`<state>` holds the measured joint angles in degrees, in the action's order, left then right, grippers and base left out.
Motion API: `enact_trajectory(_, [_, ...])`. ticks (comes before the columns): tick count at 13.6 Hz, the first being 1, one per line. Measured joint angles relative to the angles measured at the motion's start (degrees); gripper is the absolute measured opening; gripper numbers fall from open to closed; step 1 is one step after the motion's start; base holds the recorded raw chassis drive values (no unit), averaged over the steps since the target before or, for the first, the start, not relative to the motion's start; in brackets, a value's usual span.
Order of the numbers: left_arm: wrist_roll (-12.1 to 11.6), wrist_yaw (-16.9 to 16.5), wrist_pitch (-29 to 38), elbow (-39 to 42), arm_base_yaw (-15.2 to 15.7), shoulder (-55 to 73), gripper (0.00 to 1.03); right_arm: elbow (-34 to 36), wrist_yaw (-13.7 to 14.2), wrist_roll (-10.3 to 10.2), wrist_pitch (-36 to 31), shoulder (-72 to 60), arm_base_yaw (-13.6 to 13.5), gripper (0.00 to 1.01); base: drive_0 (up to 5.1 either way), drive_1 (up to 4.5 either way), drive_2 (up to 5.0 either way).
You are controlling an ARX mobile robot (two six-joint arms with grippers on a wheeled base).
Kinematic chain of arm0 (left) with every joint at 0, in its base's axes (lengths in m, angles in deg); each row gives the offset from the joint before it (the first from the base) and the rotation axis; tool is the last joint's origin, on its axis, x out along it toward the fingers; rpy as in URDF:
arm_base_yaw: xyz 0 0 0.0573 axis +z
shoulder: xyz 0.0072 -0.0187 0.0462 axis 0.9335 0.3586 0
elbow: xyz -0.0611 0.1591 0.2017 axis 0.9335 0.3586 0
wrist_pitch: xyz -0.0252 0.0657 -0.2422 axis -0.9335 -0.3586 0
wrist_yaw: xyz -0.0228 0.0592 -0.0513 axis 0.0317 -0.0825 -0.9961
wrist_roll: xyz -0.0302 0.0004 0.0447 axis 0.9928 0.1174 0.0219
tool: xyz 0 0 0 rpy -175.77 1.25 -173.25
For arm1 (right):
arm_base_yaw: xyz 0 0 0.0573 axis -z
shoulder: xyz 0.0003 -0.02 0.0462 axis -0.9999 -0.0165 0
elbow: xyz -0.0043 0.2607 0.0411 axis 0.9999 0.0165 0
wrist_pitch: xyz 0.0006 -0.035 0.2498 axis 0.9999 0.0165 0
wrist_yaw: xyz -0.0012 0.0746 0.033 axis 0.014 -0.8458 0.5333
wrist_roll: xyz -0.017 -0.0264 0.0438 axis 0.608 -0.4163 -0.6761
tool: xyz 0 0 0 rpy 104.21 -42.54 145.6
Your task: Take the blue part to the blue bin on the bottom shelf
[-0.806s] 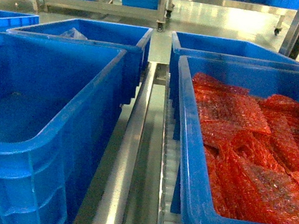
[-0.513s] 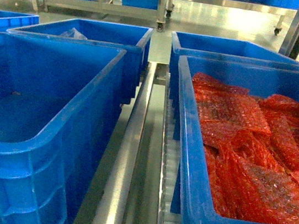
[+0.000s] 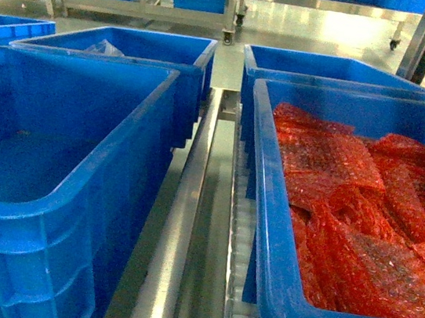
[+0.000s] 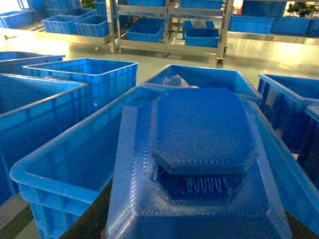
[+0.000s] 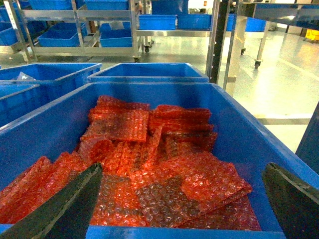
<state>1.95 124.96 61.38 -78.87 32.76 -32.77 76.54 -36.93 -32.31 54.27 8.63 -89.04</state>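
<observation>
Blue part (image 4: 202, 149) is seen filling the left wrist view over the empty blue bin (image 4: 75, 164), apparently carried by unseen left fingers; right gripper (image 5: 182, 199) is spread wide and empty; lowering and release are judged next.

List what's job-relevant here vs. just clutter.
Job:
- blue part, filling the left wrist view
- empty blue bin below it, likely target
- roller shelf

Clutter:
- red bubble-wrap bags
- their bin
- far bin with clear plastic
- right claw, open over the bags
</observation>
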Motion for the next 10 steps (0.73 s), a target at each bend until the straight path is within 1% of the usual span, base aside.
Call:
enact_trajectory(6, [-0.1, -0.2, 0.1, 0.0, 0.0, 0.0, 0.43, 0.0, 0.0, 0.0, 0.0, 0.0, 0.0, 0.98, 0.0, 0.0, 0.0])
enact_trajectory(7, [-0.6, -2.9, 0.5, 0.0, 0.2, -0.3, 0.43, 0.0, 0.0, 0.0, 0.0, 0.0, 0.0, 0.98, 0.0, 0.0, 0.0])
enact_trajectory(9, [-1.7, -3.2, 1.5, -0.2, -1.0, 0.4, 0.43, 0.0, 0.0, 0.0, 0.0, 0.0, 0.0, 0.98, 0.0, 0.0, 0.0])
enact_trajectory(10, [-2.7, -5.1, 5.3, -1.0, -0.7, 2.7, 0.43, 0.0, 0.0, 0.0, 0.0, 0.0, 0.0, 0.98, 0.0, 0.0, 0.0])
